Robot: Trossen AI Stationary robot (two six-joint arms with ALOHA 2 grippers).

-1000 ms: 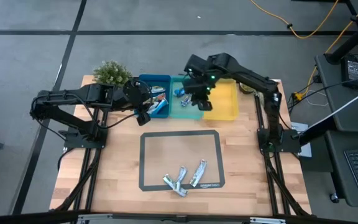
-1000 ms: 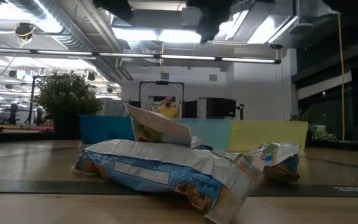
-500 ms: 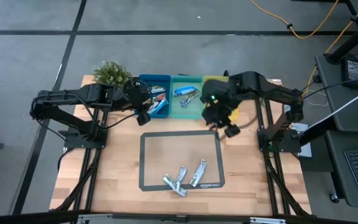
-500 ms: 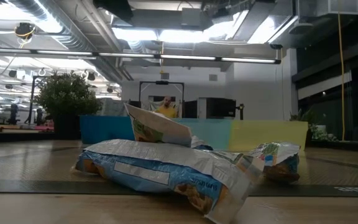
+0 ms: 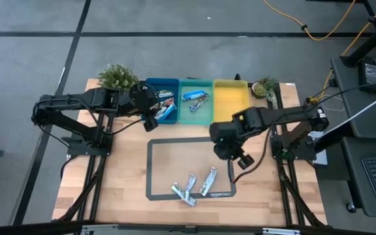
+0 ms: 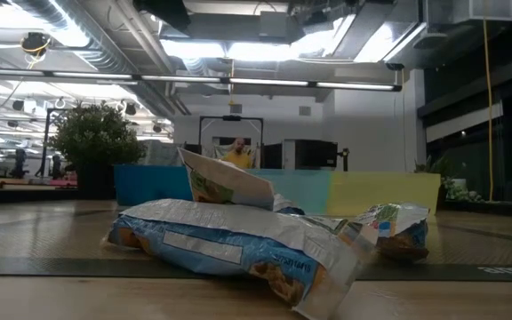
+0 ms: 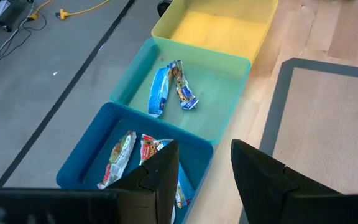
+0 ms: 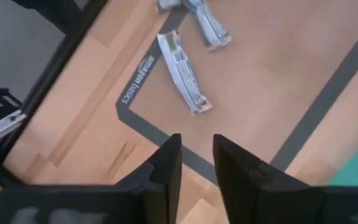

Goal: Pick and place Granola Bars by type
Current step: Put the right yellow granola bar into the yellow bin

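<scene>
Three foil-wrapped granola bars lie flat on the dark-bordered mat [image 5: 181, 160] near its near edge: a crossed pair [image 5: 185, 190] and one more [image 5: 209, 181]. In the low view they fill the foreground [image 6: 238, 244]. My right gripper [image 5: 240, 156] hovers slightly open above the mat's right edge, on the far side of the bars; its wrist view shows bars ahead of the fingers [image 8: 196, 174]. My left gripper [image 5: 152, 123] waits open at the blue bin's near edge [image 7: 204, 180]. Blue bin [image 7: 98, 162] holds several bars, the teal bin [image 7: 222, 68] two.
Blue [image 5: 162, 85], teal [image 5: 196, 117] and yellow [image 5: 230, 104] bins stand side by side along the table's far edge; nothing shows in the yellow one. A bushy plant [image 5: 117, 77] stands at the far left corner, a small one [image 5: 263, 86] beside the yellow bin.
My right arm has swung from above the teal and yellow bins toward the table's near edge and now hangs over the mat's right edge, closer to the bars. The bars on the mat have stayed put.
</scene>
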